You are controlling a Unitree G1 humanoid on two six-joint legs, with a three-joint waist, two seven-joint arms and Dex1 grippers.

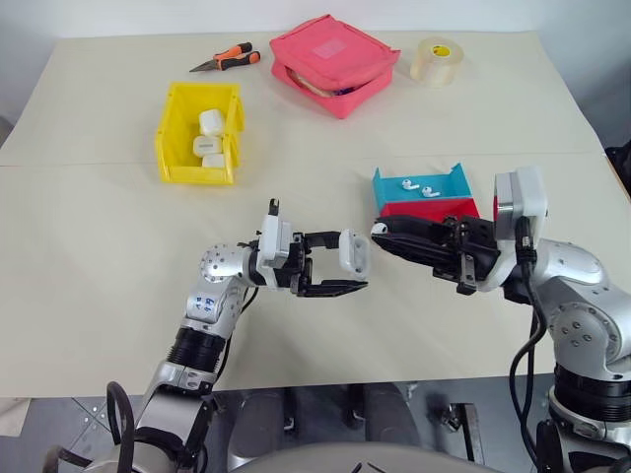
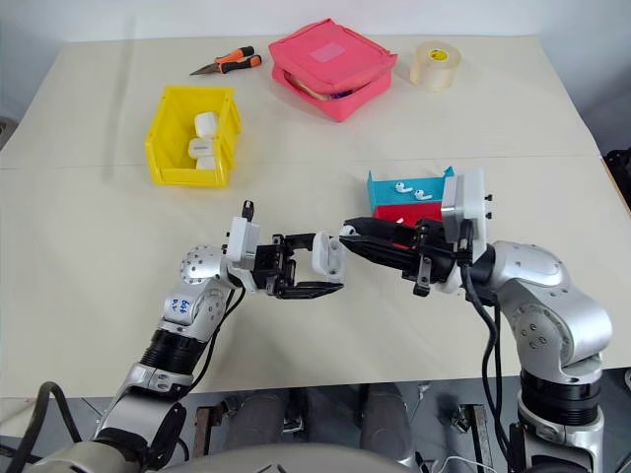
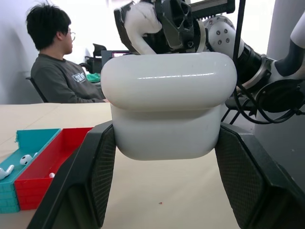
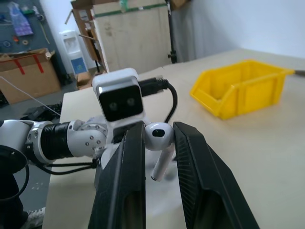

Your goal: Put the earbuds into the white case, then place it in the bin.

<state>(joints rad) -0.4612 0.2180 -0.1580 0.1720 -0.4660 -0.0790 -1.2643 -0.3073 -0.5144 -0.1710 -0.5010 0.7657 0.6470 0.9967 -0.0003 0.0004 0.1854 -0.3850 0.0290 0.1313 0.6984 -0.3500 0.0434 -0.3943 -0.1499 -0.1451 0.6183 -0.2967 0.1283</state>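
Observation:
My left gripper (image 1: 350, 262) is shut on the white case (image 1: 355, 252), holding it upright above the table's near middle. Both black fingers (image 3: 97, 176) press the case (image 3: 169, 105) on its sides. Just to its right, my right gripper (image 1: 379, 233) is shut on one earbud (image 4: 159, 139), stem hanging down, tip nearly touching the case's top. Two more earbuds (image 1: 409, 184) lie in the blue tray (image 1: 458, 177) behind the right hand. The yellow bin (image 1: 197, 173) stands at the far left and holds several white cases (image 1: 211, 121).
A red tray (image 1: 434, 208) sits against the blue one. Far across the table lie a pink zip pouch (image 1: 333, 61), a tape roll (image 1: 434, 61) and orange-handled pliers (image 1: 227, 59). A seated person (image 3: 55, 67) shows beyond the table.

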